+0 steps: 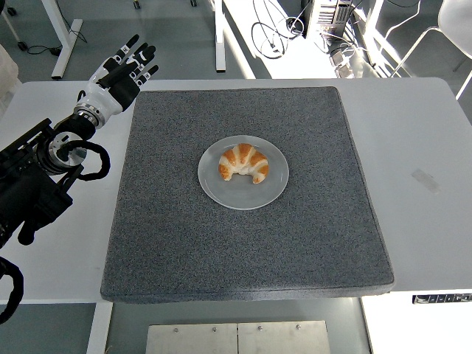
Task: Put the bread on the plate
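Observation:
A golden croissant [244,163] lies in the middle of a pale grey round plate [221,190]. The plate sits at the centre of a dark grey mat [243,243] on the white table. My left hand [122,72] is at the far left, over the mat's back left corner, well away from the plate. Its fingers are spread and it holds nothing. The left arm [44,162] comes in from the left edge. The right arm is out of view.
The white table [420,162] has bare strips on both sides of the mat. Beyond the far edge are table legs and cables [280,33] on the floor. A small grey mark [426,179] is on the table at the right.

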`<state>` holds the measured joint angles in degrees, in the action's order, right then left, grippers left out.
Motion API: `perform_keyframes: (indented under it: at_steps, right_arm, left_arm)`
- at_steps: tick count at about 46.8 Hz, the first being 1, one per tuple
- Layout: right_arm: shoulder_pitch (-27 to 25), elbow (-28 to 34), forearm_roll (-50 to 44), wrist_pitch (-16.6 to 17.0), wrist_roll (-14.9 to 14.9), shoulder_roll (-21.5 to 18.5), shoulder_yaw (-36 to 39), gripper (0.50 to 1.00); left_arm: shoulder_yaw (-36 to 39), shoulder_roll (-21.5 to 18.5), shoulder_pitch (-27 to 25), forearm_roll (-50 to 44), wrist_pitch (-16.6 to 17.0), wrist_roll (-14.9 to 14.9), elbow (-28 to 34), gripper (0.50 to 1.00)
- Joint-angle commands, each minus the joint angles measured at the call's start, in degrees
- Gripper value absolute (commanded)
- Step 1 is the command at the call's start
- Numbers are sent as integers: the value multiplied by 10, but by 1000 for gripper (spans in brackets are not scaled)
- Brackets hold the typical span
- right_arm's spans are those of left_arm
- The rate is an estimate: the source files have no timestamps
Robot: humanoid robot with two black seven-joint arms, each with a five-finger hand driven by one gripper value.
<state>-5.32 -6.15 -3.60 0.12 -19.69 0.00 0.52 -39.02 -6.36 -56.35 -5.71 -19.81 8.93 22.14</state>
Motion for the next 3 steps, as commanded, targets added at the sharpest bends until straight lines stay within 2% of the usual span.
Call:
perform_keyframes:
  at_steps: [1,3]
  right_arm:
    - [0,0,0,-1,0,0,0,1000]
    - [0,0,1,-1,0,0,1,1000]
  left_arm:
    - [1,3,-1,0,0,-1,0,983]
    - [1,3,-1,0,0,-1,0,983]
